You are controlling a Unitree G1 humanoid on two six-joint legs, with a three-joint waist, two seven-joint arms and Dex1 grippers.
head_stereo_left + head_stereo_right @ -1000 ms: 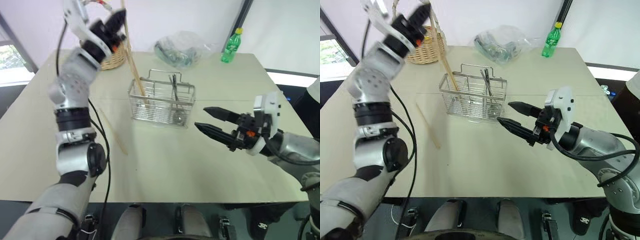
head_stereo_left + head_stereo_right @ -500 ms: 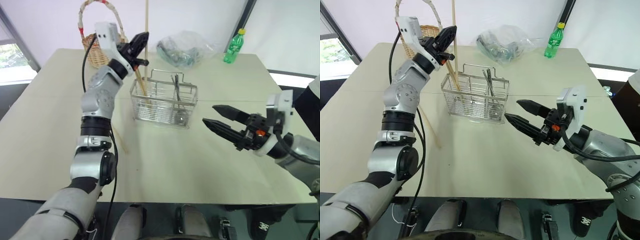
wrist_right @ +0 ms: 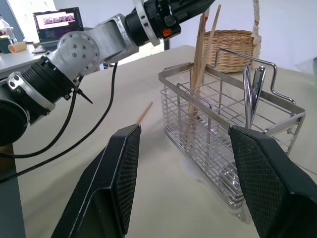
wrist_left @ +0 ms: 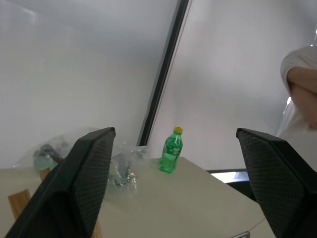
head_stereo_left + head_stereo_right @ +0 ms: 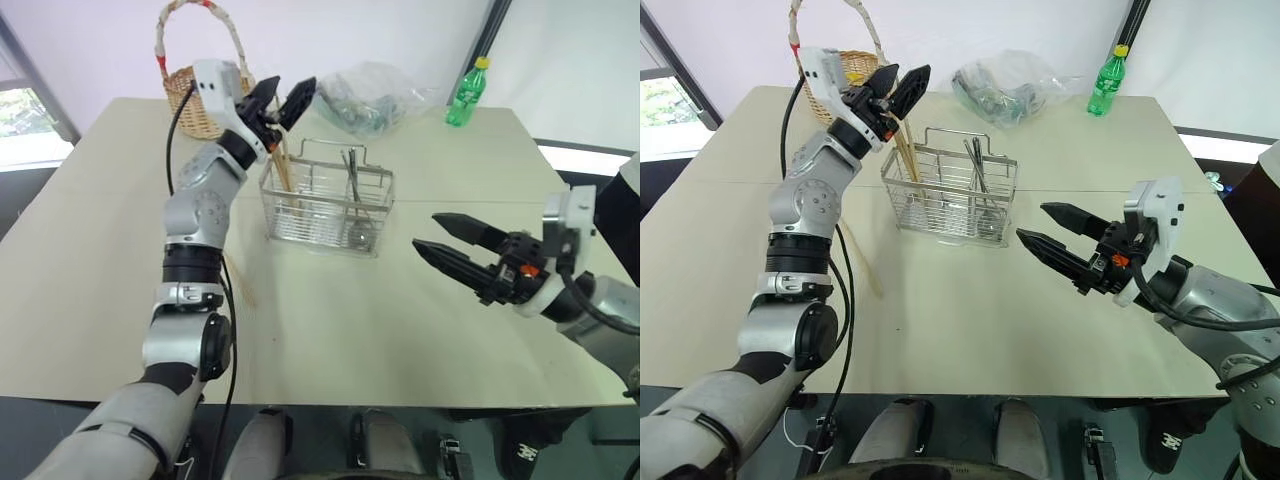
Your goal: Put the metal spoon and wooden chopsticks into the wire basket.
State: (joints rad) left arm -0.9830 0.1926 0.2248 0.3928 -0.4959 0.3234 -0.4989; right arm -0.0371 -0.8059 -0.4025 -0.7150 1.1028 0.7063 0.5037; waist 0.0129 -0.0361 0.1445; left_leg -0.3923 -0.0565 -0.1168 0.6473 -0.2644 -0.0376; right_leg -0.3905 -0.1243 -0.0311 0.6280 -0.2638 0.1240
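Observation:
The wire basket [image 5: 300,215] stands mid-table. Three wooden chopsticks [image 5: 283,168] lean in its left compartment, their tops poking above the rim. Just above those tops hangs my left gripper [image 5: 295,86], open and holding nothing. Another wooden chopstick [image 5: 241,283] lies flat on the table left of the basket, also seen in the right wrist view as a loose chopstick [image 3: 144,112]. The metal spoon [image 3: 246,94] stands in the basket's right compartment beside another metal utensil. My right gripper [image 5: 425,230] hovers open and empty to the right of the basket, pointing at it.
A round wicker basket [image 5: 205,110] with a tall handle stands at the back left. A crumpled plastic bag [image 5: 370,95] and a green bottle [image 5: 462,92] sit along the far edge. A person's arm [image 4: 302,84] shows beyond the table's right side.
My left gripper has opened and let go of the chopstick it held upright. The chopstick has dropped into the basket's left compartment. The right arm has stayed put.

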